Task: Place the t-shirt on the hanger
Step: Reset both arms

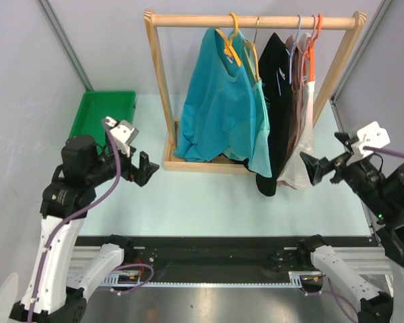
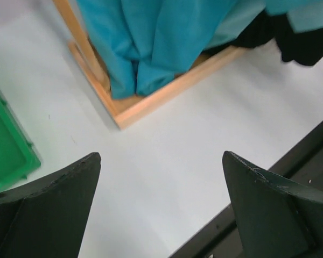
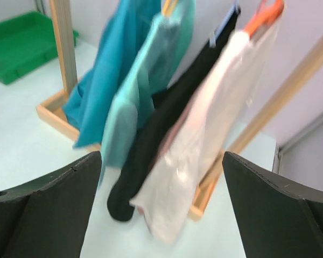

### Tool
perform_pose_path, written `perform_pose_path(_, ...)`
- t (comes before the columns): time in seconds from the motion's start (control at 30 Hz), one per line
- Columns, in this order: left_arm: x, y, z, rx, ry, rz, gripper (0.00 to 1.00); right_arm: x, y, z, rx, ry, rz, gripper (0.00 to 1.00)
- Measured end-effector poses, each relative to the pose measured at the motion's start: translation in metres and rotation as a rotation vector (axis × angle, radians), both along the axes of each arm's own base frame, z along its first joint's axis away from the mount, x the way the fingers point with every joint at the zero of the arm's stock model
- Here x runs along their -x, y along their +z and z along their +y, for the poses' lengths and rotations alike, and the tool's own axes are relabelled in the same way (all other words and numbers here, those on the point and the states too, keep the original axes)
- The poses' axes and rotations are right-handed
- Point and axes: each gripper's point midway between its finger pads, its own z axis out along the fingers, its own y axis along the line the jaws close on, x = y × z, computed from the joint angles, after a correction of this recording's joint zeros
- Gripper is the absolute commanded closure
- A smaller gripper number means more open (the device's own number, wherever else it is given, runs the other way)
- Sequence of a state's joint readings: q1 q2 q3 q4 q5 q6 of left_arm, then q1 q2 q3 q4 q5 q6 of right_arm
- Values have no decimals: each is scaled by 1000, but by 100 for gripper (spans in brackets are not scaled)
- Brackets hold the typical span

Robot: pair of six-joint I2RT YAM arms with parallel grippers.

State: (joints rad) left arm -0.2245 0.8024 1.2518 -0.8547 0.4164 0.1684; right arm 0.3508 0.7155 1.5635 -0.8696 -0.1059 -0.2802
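Left hand, right hand hover, spread wide.

A pale mint table fills the middle, evenly lit, shadows soft. Plain grey walls close it in on three sides, with a slanted metal strut in the far left corner. A wooden clothes rack stands on the far part of the table (its base frame flat on the top), a green tray just left of it. A black rail runs along the near edge.
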Motion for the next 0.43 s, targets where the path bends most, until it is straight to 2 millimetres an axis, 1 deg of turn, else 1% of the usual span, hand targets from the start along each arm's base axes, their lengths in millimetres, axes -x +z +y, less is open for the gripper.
perform_pose_path(0.07, 2, -16, 5, -32, 20, 62, 0, 9, -17, -7, 9, -21, 26, 0)
perform_pose_path(0.17, 6, -40, 14, -79, 53, 137, 0, 19, -50, -16, 34, -50, 89, 0)
perform_pose_path(0.23, 9, -49, 18, -99, 67, 163, 0, 23, -72, -19, 53, -64, 133, 0)
perform_pose_path(0.33, 15, -55, 23, -111, 84, 171, 0, 27, -101, -24, 79, -80, 199, 0)
perform_pose_path(0.43, 19, -52, 28, -117, 107, 149, 0, 29, -118, -26, 89, -90, 238, 0)
